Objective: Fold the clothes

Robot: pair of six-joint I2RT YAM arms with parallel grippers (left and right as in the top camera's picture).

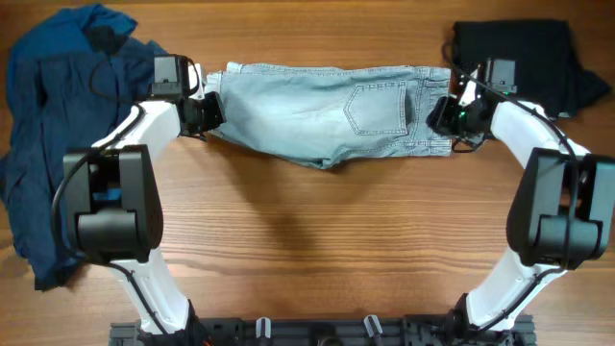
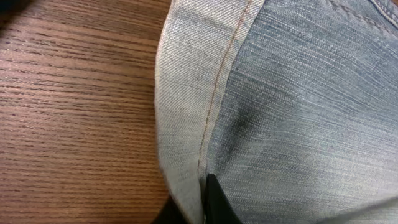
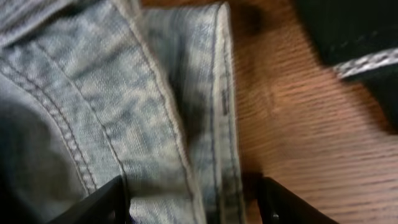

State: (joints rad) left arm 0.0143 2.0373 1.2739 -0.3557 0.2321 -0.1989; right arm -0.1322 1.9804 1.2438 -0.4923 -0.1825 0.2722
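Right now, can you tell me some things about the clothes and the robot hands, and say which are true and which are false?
1. The denim shorts stretch between the left gripper and the right gripper. True.
2. The black garment covers the shorts. False: it lies off to the robot's right, not on them.
3. The right gripper's fingers are spread apart with the shorts' waistband between them. True.
4. The navy garment is neatly folded. False: it lies crumpled.

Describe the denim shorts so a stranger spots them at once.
On the wooden table, look between the left gripper and right gripper. The denim shorts lie spread there, back pocket up. They alone are pale blue; the navy garment at left and black garment at right are dark.
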